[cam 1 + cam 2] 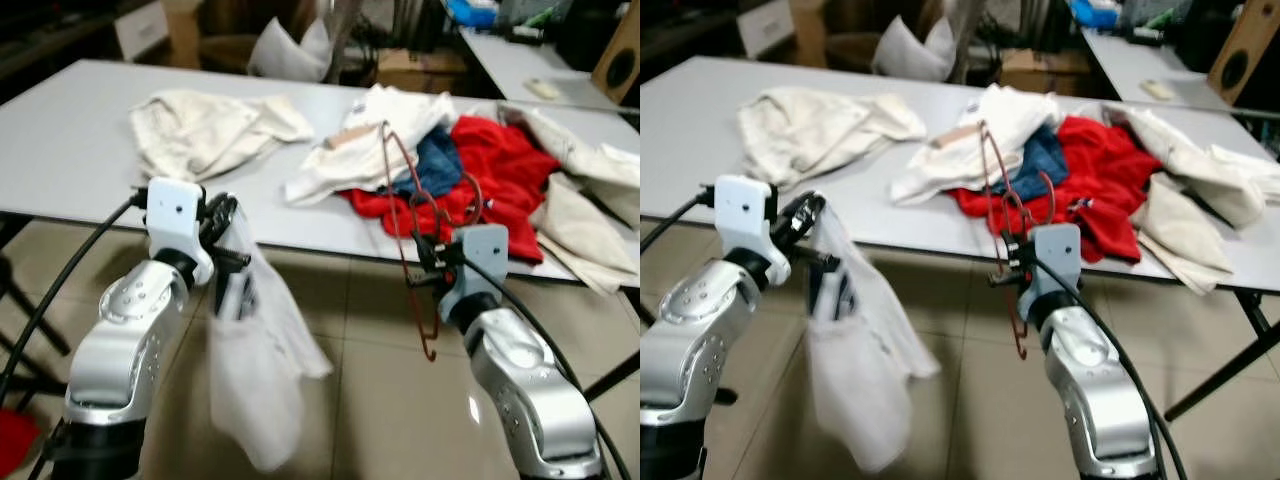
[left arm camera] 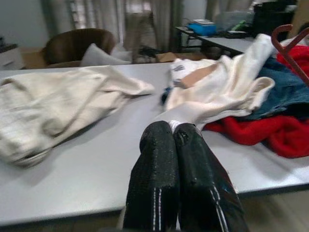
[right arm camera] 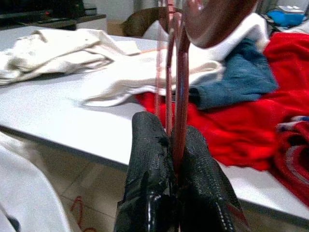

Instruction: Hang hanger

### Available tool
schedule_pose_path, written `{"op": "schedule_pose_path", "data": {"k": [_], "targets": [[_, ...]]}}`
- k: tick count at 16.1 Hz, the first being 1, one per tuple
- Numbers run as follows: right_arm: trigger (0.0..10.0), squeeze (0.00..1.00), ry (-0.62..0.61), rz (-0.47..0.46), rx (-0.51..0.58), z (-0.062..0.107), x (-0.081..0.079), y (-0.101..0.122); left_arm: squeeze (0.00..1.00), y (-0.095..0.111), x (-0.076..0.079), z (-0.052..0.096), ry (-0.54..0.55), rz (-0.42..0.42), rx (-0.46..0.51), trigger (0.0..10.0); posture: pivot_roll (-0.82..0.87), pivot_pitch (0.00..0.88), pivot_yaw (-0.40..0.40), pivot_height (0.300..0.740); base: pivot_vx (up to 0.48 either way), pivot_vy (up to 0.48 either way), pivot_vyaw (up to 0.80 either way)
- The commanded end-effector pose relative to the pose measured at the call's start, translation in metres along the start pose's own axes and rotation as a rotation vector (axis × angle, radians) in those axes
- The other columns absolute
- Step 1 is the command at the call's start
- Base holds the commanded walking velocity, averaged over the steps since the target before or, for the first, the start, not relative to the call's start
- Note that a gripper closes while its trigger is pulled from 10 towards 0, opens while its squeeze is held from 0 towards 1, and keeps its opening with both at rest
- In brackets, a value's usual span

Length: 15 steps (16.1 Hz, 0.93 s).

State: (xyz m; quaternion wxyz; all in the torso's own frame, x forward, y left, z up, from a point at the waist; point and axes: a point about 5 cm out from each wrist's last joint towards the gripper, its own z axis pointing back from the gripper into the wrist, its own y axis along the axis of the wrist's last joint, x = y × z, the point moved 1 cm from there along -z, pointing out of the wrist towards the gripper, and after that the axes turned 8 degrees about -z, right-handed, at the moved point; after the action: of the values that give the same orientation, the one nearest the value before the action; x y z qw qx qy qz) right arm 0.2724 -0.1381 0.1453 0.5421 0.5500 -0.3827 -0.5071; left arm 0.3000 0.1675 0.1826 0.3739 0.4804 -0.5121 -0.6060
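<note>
Ahead, a long white table [image 1: 70, 130] strewn with laundry. No containers to speak of on the table, apart from cardboard boxes [image 1: 415, 68] behind its far edge, contents impossible to tell.

On the table: a cream garment [image 1: 205, 125] toward its left end, a white shirt [image 1: 370, 140] near the middle, a blue denim piece [image 1: 435, 165] touching a red garment [image 1: 500, 180], more cream cloth [image 1: 585, 190] at the right end.

Just short of the table's near edge, right gripper [image 1: 428, 262] pinched tight on a dark red wire hanger [image 1: 400, 200], held roughly upright, lower end dangling below the gripper over the tiled floor [image 1: 370, 390], upper part rising in front of the red garment.

Left of that, also off the table's near edge, left gripper [image 1: 228, 232] closed on a white garment [image 1: 255, 370] hanging limp toward the floor.

From the right wrist camera, fingers [image 3: 149, 159] clamped on the hanger wire, doubled by blur. From the left wrist camera, fingertips [image 2: 159, 164] pressed together with a sliver of white cloth between them, probably the held garment; a brown armchair [image 2: 79, 43] and curtains [image 2: 111, 17] beyond the table.
</note>
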Motion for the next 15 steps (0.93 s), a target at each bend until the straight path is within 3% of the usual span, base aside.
{"op": "schedule_pose_path", "data": {"k": [1, 6, 8, 12, 15], "targets": [[10.0, 0.0, -0.014, 0.012, 0.018, 0.002, 0.008, 0.006, 0.0, 0.01, 0.009, -0.006, -0.044, 0.003, 0.038, 10.0, -0.12, 0.0, -0.016, 0.74, 0.352, 0.0, 0.0], [10.0, 0.0, 0.097, 0.017, 0.039, 0.003, 0.003, 0.019, 0.0, 0.021, 0.008, -0.011, -0.056, -0.007, 0.068, 10.0, -0.13, 0.0, -0.018, 0.74, 0.355, 0.0, -0.68], [10.0, 0.0, 0.22, 0.158, 0.013, 0.007, 0.007, 0.029, 0.0, 0.03, 0.005, -0.018, -0.067, -0.02, 0.098, 10.0, -0.13, 0.0, -0.013, 0.74, 0.354, 0.0, 0.0], [10.0, 0.0, 0.372, 0.286, 0.0, 0.029, 0.025, 0.056, 0.0, 0.049, 0.004, -0.033, -0.102, -0.043, 0.149, 10.0, -0.14, 0.0, -0.008, 0.74, 0.353, 0.0, 0.0], [10.0, 0.0, 0.531, 0.35, -0.026, 0.046, 0.026, 0.073, 0.0, 0.066, -0.006, -0.048, -0.098, -0.077, 0.189, 10.0, -0.14, 0.0, -0.006, 0.74, 0.351, 0.0, 0.0]]}}
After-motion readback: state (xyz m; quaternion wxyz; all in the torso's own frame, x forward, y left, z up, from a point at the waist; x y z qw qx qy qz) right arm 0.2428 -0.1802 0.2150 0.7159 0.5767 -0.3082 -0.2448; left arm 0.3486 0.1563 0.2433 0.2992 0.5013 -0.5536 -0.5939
